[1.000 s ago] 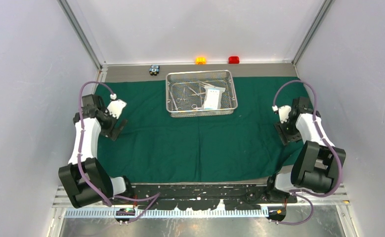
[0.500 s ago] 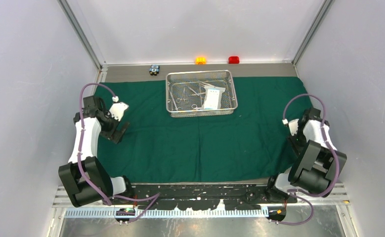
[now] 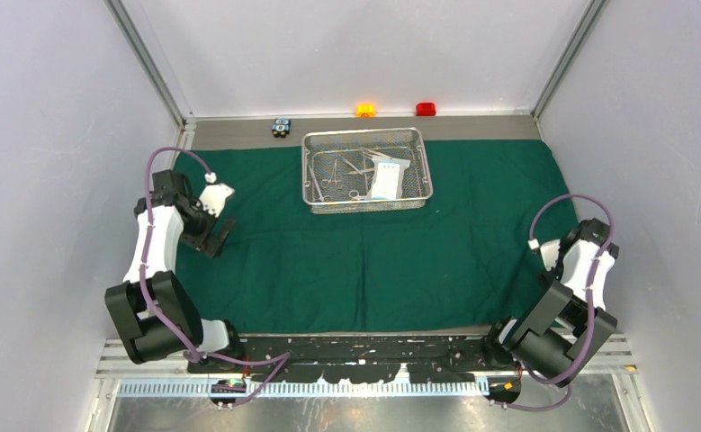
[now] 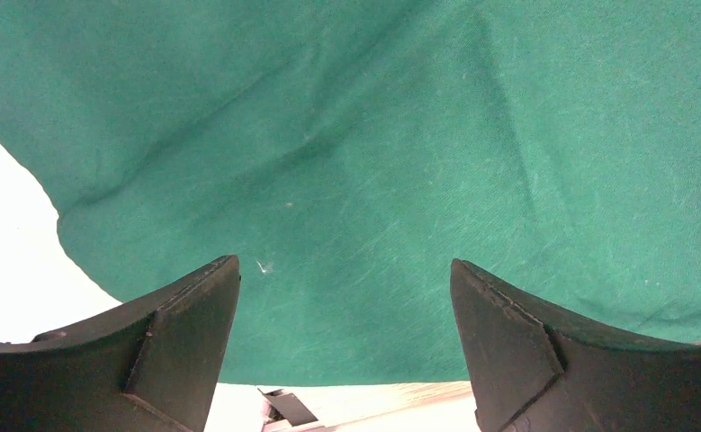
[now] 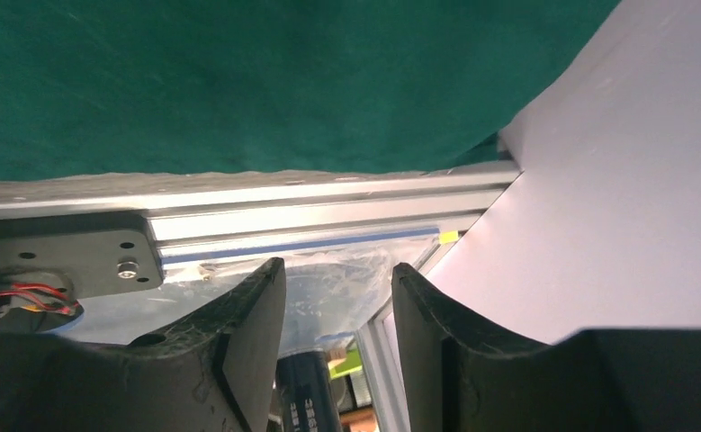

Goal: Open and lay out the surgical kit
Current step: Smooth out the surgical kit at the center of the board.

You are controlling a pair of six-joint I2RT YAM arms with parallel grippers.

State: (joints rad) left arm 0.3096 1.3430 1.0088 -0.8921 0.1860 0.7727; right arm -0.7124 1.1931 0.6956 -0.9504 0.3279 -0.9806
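A: Left gripper (image 4: 344, 266)?
B: Nine o'clock, jaws wide, empty, over the green cloth (image 3: 364, 261).
A: Right gripper (image 5: 337, 270)?
B: Four o'clock, at the cloth's edge, jaws parted, holding nothing. Mesh tray (image 3: 364, 134) at twelve, with instruments (image 3: 337, 175) and packet (image 3: 385, 180) inside.

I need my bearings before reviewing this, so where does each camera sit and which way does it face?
Top external: above and behind the robot, looking down on the green cloth and wire-mesh tray; the left arm and right arm show.
Left wrist: on the left arm, looking down at the cloth near its edge; the open left gripper frames the bottom.
Right wrist: on the right arm, facing the cloth's edge, an aluminium rail and the side wall; the open right gripper shows below.
Shared: all three see the cloth.
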